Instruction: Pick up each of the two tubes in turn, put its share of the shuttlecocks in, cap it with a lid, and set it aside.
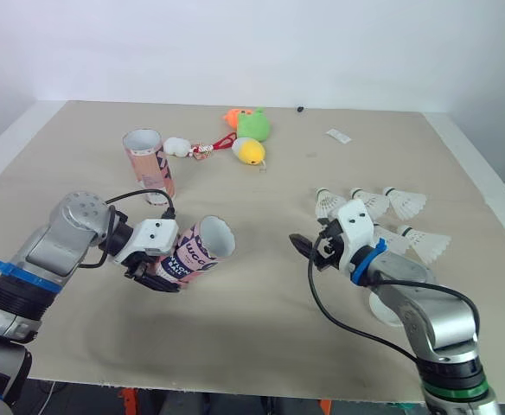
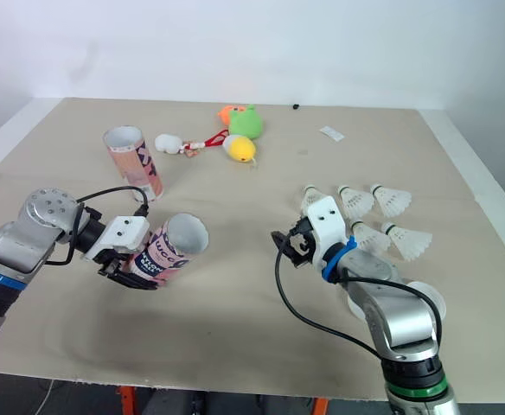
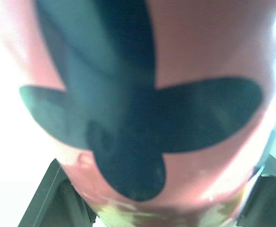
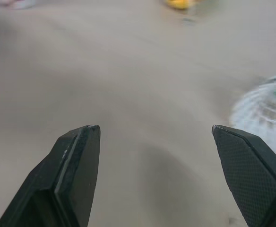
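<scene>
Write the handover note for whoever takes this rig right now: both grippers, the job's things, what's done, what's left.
Left gripper: shut on the held tube, which is lifted and tilted, its open mouth facing the robot's right.
Right gripper: open and empty, over bare table beside the shuttlecocks.
Second tube stands upright, farther back on the left.
The shuttlecocks lie clustered on the right. A white round piece, perhaps a lid, sits partly under the right arm.
Done: first tube picked up.
Left: load its share, cap it and set it aside, then do the same with the second tube.
</scene>
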### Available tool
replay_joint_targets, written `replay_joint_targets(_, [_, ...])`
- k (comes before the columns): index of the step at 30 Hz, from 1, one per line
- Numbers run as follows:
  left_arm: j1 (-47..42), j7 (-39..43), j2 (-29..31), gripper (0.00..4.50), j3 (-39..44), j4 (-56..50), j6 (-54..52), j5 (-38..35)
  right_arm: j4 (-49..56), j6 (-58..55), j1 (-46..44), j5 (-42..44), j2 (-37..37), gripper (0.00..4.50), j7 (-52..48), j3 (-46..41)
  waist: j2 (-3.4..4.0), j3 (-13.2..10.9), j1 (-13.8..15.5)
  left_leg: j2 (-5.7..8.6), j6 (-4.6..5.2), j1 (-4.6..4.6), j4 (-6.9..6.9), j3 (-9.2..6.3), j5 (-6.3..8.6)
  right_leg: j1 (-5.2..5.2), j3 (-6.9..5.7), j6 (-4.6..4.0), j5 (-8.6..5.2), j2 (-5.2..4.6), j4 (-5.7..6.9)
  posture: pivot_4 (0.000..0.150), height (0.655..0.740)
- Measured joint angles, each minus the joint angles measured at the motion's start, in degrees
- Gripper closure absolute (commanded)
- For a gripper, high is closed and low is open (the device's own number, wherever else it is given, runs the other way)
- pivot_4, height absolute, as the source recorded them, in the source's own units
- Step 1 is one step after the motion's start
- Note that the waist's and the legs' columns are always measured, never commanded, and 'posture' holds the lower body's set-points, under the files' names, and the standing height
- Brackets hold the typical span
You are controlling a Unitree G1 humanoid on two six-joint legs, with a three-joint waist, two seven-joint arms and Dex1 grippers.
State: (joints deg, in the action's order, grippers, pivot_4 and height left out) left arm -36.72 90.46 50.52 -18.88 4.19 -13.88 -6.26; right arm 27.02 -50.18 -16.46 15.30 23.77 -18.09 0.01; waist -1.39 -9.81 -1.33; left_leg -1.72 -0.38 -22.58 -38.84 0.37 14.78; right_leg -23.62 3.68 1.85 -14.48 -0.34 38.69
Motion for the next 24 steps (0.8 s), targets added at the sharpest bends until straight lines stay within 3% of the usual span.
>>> replay_joint_targets(6, [0.0,0.0,-0.1,1.64,0.0,-0.4,0.0,0.1,-5.6,-0.8,-5.5,-4.4,-3.7,0.44,6.8,0.9,0.0,0.0,-0.1,-0.01,0.0,-0.02,0.01,0.19,0.0,-0.03,0.02,-0.04,0.0,0.0,0.0,0.15,0.7323])
replay_joint_targets(16, [1.2,-0.3,0.1,1.64,1.2,-2.0,-1.3,0.1,-25.6,5.0,-14.7,-10.5,-7.3,0.44,9.0,4.8,0.0,0.0,-0.2,0.0,0.0,-0.16,0.05,0.54,0.0,-0.33,0.34,-0.17,0.18,-0.01,0.02,0.15,0.7323])
replay_joint_targets(19, [2.2,-0.7,0.3,1.64,1.9,-3.1,-1.7,0.0,-31.4,8.5,-17.6,-12.3,-7.5,1.22,9.5,4.8,0.0,0.0,-0.3,0.01,0.01,-0.21,0.06,0.63,0.01,-0.4,0.4,-0.15,0.18,-0.03,0.03,0.15,0.7323])
replay_joint_targets(20, [2.3,-0.9,0.4,1.64,2.0,-3.4,-1.9,-0.1,-33.2,9.6,-18.4,-12.8,-7.6,1.84,9.5,4.8,0.0,0.0,-0.4,0.01,0.01,-0.22,0.08,0.65,0.01,-0.42,0.42,-0.15,0.18,-0.04,0.03,0.15,0.7323])
replay_joint_targets(21, [2.6,-1.1,0.5,1.64,2.2,-3.7,-2.3,-0.1,-34.6,10.9,-18.9,-13.3,-7.7,1.97,9.6,4.8,0.0,0.0,-0.4,0.01,0.01,-0.22,0.09,0.65,0.01,-0.43,0.42,-0.15,0.18,-0.04,0.02,0.15,0.7323])
replay_joint_targets(22, [3.5,-1.4,0.9,1.64,2.9,-4.5,-2.8,-0.3,-37.8,13.7,-20.2,-14.2,-8.0,2.54,9.5,5.4,0.0,0.0,-0.6,0.0,0.01,-0.22,0.1,0.68,0.01,-0.46,0.45,-0.15,0.18,-0.03,0.02,0.15,0.7323])
replay_joint_targets(23, [3.8,-1.6,1.0,1.64,3.1,-5.0,-3.0,-0.4,-39.1,15.0,-20.6,-14.7,-8.1,2.81,9.5,5.8,0.0,0.0,-0.7,0.01,0.01,-0.25,0.11,0.69,0.01,-0.48,0.46,-0.15,0.18,-0.04,0.03,0.15,0.7323])
replay_joint_targets(24, [3.9,-1.7,1.1,1.64,3.2,-5.3,-3.1,-0.4,-39.9,15.8,-20.8,-15.0,-8.1,3.43,9.5,6.1,0.0,0.0,-0.8,0.0,0.01,-0.26,0.12,0.68,0.01,-0.49,0.45,-0.15,0.18,-0.03,0.03,0.15,0.7323])
